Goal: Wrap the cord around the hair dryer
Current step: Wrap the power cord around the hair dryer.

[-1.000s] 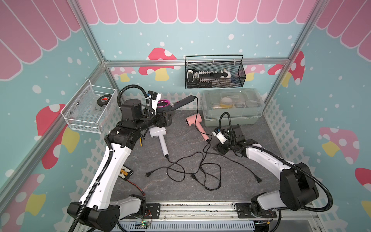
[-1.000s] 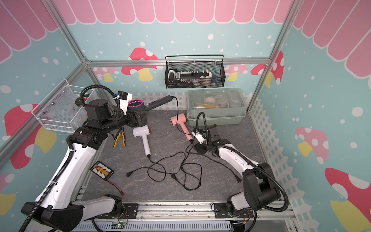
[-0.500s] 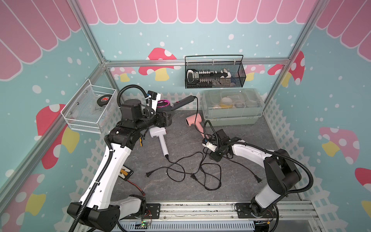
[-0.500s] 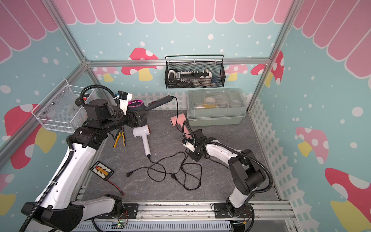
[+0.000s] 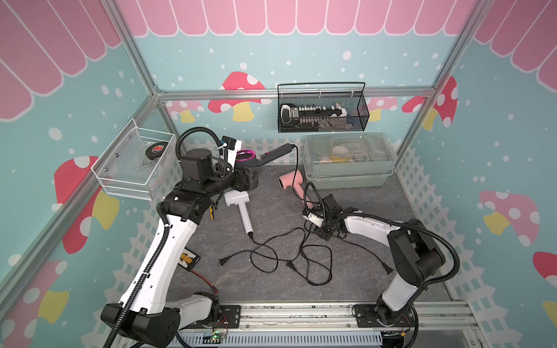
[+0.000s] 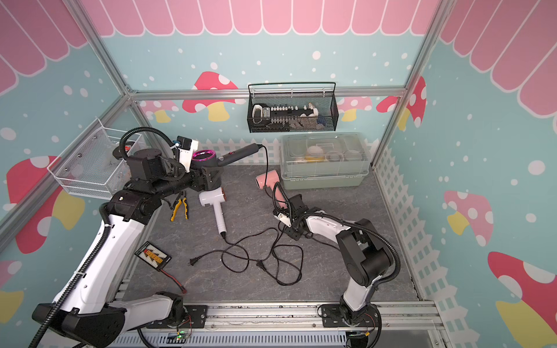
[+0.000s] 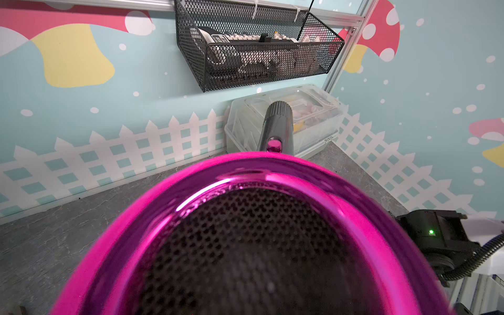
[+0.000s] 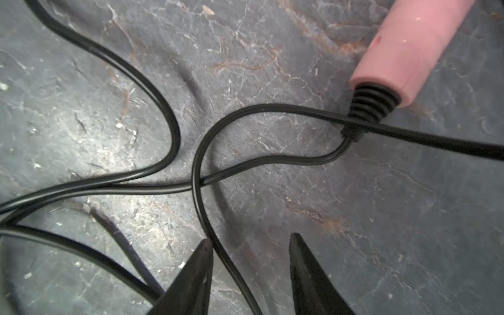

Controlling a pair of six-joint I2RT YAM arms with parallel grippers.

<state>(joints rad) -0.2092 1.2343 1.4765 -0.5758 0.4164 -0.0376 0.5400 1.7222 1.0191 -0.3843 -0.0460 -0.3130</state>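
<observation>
The blurred magenta-rimmed black hair dryer [image 7: 245, 231] is overflowing the left wrist view, hiding the jaws gripping it. In the right wrist view, the pink plastic hair dryer [image 8: 414, 51] and thin black cord [image 8: 194, 196] are running off-frame.

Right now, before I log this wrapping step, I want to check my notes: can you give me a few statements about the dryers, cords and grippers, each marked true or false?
1. The left gripper holds the black hair dryer off the table. True.
2. The pink hair dryer has its power cord wound around its handle. False: it leaves the handle end and lies loose on the table.
3. A black cord runs between the right gripper's open jaws. True.
4. The right gripper grips the white hair dryer. False: that dryer lies on the table, untouched.
</observation>
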